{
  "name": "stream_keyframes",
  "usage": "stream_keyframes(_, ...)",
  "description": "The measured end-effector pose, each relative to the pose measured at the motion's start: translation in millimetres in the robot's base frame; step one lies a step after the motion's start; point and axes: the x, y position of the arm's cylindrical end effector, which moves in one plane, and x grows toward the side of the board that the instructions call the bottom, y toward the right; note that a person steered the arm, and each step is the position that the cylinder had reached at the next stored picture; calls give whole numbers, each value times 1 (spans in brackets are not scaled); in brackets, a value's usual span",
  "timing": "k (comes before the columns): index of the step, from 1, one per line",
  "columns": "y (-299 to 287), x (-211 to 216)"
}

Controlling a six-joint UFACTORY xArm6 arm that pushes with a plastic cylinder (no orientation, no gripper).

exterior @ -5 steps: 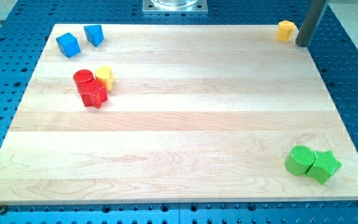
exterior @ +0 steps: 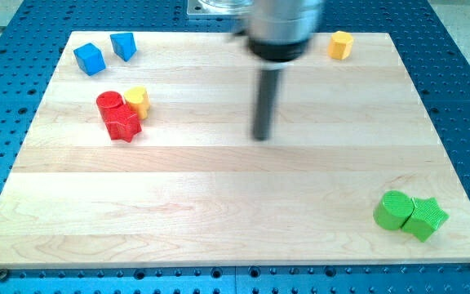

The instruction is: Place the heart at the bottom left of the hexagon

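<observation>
Camera view, and the only one given: a pale wooden board (exterior: 235, 188) lies on a blue perforated table (exterior: 463, 98). My tip (exterior: 260, 137) sits a little above the board's middle, touching no block. The rod rises from it into a blurred grey mount cut off by the view's top edge, so the arm above cannot be made out. The arm carries no gripper, so there are no jaws to be apart or together.

Taking the board's centre as the clock's hub, the yellow hexagon (exterior: 341, 45) sits at about 1 o'clock, near the top edge and well apart from the tip; its outline is small and soft, so the shape is only just readable. The yellow heart (exterior: 138, 100) lies at about 10 o'clock, pressed against a red cylinder (exterior: 109, 104), and a red star-like block partly hides its lower left side. The red star-like block (exterior: 124, 124) touches the cylinder's lower side; its points are hard to count.

Further out toward 10 o'clock, near the top left corner, stand a blue cube (exterior: 90, 58) and a second blue block (exterior: 123, 46) just beside it, whose shape I cannot tell. At about 4 o'clock a green cylinder (exterior: 393, 211) touches a green star (exterior: 427, 217).
</observation>
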Motion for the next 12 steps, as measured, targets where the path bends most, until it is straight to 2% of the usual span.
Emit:
stream_keyframes(1,-55,-27)
stream_keyframes(2,-115,-19)
stream_keyframes(3,-160,-34)
stream_keyframes(4,-144,-64)
stream_keyframes(5,-79,-87)
stream_keyframes(6,15,-106)
stream_keyframes(7,70,-102)
stream_keyframes(8,74,-70)
stream_keyframes(10,173,-135)
stream_keyframes(12,190,-77)
